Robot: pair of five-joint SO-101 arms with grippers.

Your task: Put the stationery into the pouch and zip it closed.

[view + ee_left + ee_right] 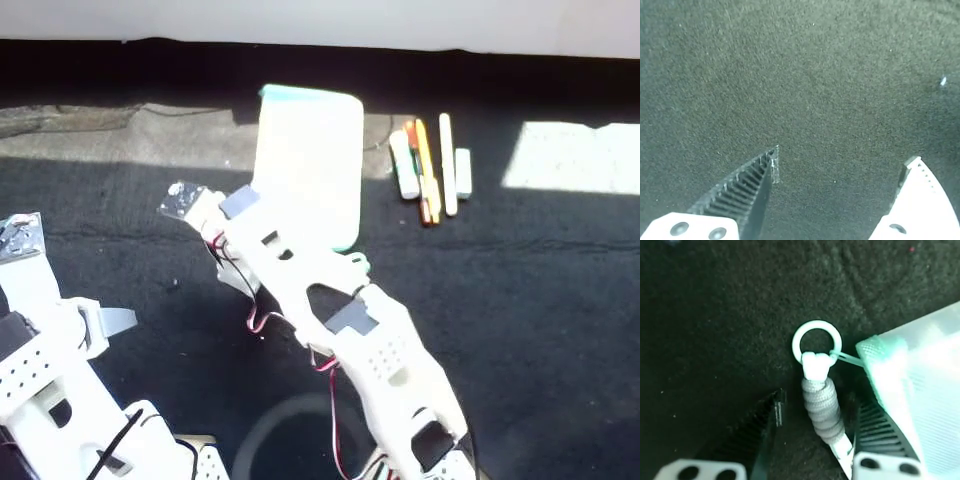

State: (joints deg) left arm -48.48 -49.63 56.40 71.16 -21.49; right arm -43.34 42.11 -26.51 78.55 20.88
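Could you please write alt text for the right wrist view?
The right gripper, open, straddles a grey cord zipper pull that ends in a white ring. The pull is tied to a corner of the pale green pouch, which lies on black cloth.

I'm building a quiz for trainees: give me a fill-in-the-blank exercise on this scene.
Seen from above, the stationery lies to the ___ of the pouch. The right gripper has the zipper cord ___ its fingers. The left gripper hangs over bare mat, jaws ___.
Missing: right; between; open.
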